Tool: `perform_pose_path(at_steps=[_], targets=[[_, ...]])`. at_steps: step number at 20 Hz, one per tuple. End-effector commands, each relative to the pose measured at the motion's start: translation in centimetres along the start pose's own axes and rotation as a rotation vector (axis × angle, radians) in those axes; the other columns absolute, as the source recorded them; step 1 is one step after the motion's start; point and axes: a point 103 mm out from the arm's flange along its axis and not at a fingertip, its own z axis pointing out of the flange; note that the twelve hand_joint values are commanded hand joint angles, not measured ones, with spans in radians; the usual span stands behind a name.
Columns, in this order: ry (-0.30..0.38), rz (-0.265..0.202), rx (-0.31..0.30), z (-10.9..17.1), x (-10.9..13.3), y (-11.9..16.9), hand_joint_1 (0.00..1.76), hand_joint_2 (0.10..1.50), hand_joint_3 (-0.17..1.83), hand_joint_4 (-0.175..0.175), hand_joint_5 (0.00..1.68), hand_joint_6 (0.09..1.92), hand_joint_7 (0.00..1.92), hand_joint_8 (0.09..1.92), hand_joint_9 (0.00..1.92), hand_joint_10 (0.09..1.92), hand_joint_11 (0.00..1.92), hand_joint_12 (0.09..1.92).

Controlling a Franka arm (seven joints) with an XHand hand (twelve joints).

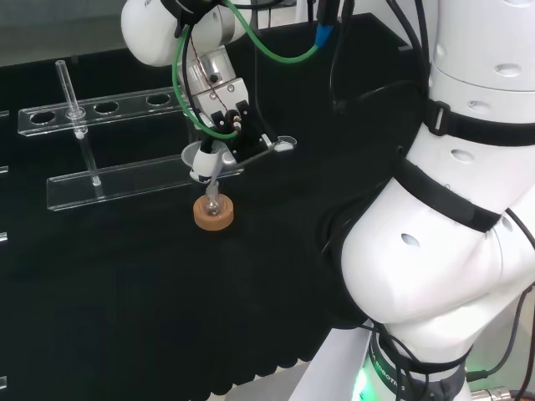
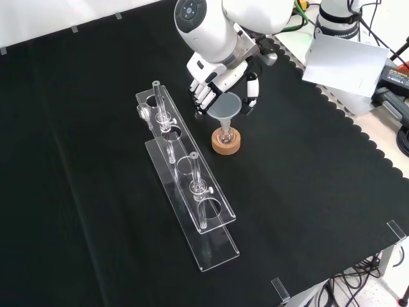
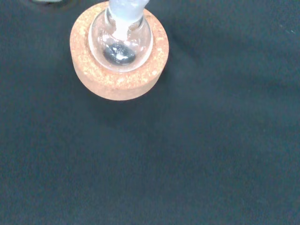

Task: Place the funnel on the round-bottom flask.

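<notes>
A clear funnel (image 1: 201,158) (image 2: 227,105) hangs over a small round-bottom flask (image 1: 214,202) (image 2: 225,135) that sits in a cork ring (image 1: 213,214) (image 2: 227,143). The funnel's stem slants down into the flask's neck. The black and white hand (image 1: 226,113) (image 2: 214,80) is just above, with fingers on one side of the funnel's cone and the thumb (image 2: 252,89) on the other, pinching it. In the wrist view the flask (image 3: 121,44) rests in the cork ring (image 3: 117,75) close below, with the blurred stem (image 3: 123,11) in its neck.
A long clear rack (image 1: 125,109) (image 2: 192,192) with test tubes (image 1: 71,92) stands just beyond the flask in the head view, to its left in the front view. The cloth's scalloped edge (image 2: 358,134) runs at the front view's right.
</notes>
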Motion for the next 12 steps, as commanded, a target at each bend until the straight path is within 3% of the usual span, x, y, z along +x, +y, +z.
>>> perform_pose_path(at_steps=[1,7,12], targets=[[-0.008,-0.005,0.015,0.07,0.09,-0.16,0.67,0.66,0.57,-0.060,0.26,0.09,0.00,0.62,0.30,0.74,0.21,1.42],[-0.007,-0.014,0.018,0.08,-0.08,-0.37,0.65,0.65,0.54,-0.053,0.22,0.09,0.00,0.51,0.24,0.75,0.15,1.45],[-0.005,-0.028,-0.006,0.18,-0.12,-0.83,0.55,0.64,0.43,-0.041,0.14,0.09,0.00,0.30,0.09,0.82,0.04,1.51]])
